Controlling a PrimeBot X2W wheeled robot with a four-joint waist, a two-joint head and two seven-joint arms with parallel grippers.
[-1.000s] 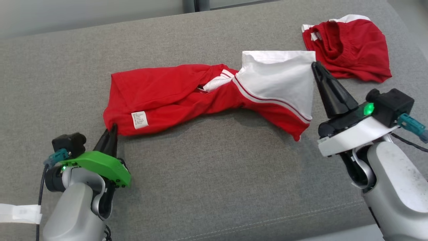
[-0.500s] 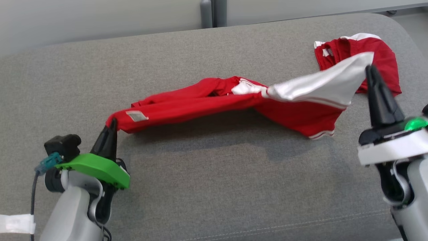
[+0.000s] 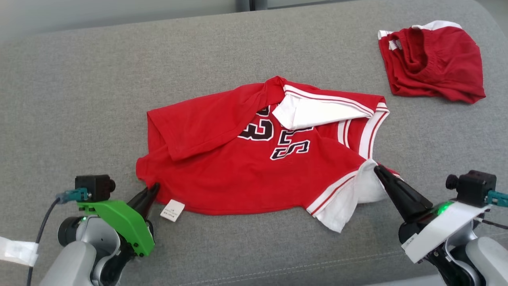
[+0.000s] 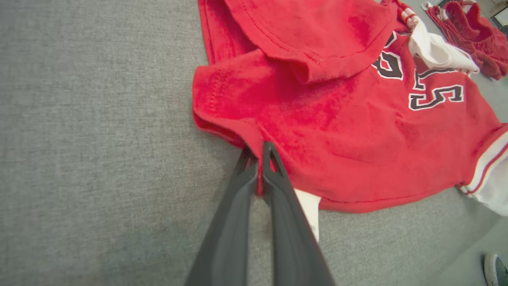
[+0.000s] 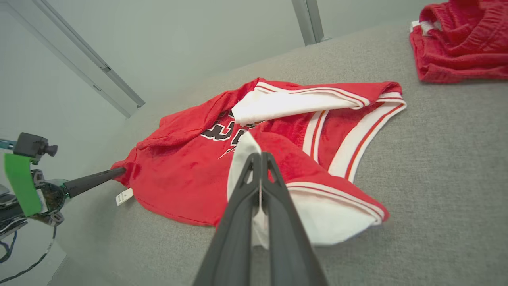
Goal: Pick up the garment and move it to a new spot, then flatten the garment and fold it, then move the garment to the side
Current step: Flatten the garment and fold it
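Note:
The garment (image 3: 246, 167) is a red jersey with white trim and black numbers, lying partly spread on the grey cushion (image 3: 79, 99). Its far left part is folded over and a white flap lies across the numbers. My left gripper (image 3: 154, 187) is shut on the jersey's near left hem corner (image 4: 260, 159), beside a white label (image 3: 172, 210). My right gripper (image 3: 377, 169) is shut on the white-trimmed near right corner (image 5: 254, 159). In the right wrist view the left gripper (image 5: 121, 171) shows at the jersey's near left corner.
A second red garment (image 3: 432, 59) with white trim lies bunched at the far right of the cushion. The cushion's front edge (image 3: 317, 266) runs close to both arms. A shoe (image 4: 496, 268) shows on the floor in the left wrist view.
Both grippers have pulled toward me and come down, keeping their hold. The jersey, stretched in the air half a second ago, now lies partly spread with its numbers showing. The camera has shifted.

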